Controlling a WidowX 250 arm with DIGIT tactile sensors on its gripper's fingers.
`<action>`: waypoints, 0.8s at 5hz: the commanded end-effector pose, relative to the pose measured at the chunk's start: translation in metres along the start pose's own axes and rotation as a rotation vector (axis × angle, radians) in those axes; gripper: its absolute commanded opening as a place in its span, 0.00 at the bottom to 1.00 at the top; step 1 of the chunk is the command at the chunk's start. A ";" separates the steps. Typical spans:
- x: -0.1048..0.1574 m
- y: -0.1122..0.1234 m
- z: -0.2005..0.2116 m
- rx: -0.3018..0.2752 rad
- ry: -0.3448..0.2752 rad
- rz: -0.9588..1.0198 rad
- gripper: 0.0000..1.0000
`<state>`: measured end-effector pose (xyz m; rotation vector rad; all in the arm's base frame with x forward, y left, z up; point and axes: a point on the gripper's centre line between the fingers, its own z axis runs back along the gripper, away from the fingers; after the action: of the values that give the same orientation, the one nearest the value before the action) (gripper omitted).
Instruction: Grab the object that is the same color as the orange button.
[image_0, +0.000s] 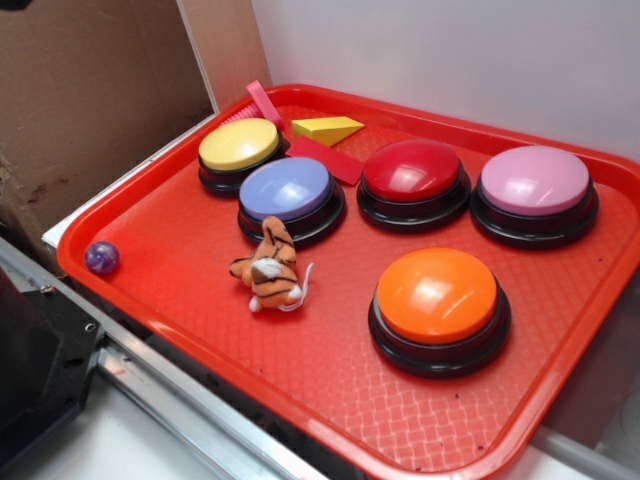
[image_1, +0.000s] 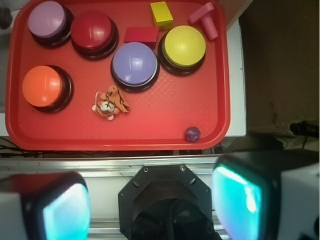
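Exterior view shows a red tray (image_0: 150, 215) carrying five dome buttons. The orange button (image_0: 437, 305) sits at about 4 o'clock from the tray's middle, on a black base. The plush tiger (image_0: 270, 268) lies on bare tray at 9 o'clock of the orange button, apart from it, and just below the purple-blue button (image_0: 288, 197), its head close to that button's base. Its thin white tail curls at its lower right side. A yellow button (image_0: 238, 151) stands at 10 o'clock of the purple-blue one, a red button (image_0: 412, 178) to the right, and a pink button (image_0: 535, 190) at the far right. A yellow wedge block (image_0: 326, 129) and a flat red block (image_0: 326, 160) lie between the yellow and red buttons, and a pink screw-shaped piece (image_0: 262, 103) rests by the tray's far rim. A small purple ball (image_0: 101, 257) sits in the tray's near left corner.

Wrist view looks down on the whole tray from outside its near edge. Here the tiger (image_1: 110, 102) lies at 3 o'clock of the orange button (image_1: 44, 87), and the ball (image_1: 193, 133) is at 4 o'clock of the tiger by the rim. The two fingers (image_1: 239, 192) fill the lower corners, spread wide apart with nothing between them, well short of the tiger.
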<state>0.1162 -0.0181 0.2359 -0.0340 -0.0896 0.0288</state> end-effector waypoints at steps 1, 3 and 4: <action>0.000 0.000 0.000 0.000 0.000 0.000 1.00; 0.021 -0.015 -0.030 0.015 -0.084 -0.388 1.00; 0.032 -0.022 -0.050 -0.039 -0.130 -0.634 1.00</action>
<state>0.1522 -0.0398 0.1834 -0.0504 -0.2051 -0.6238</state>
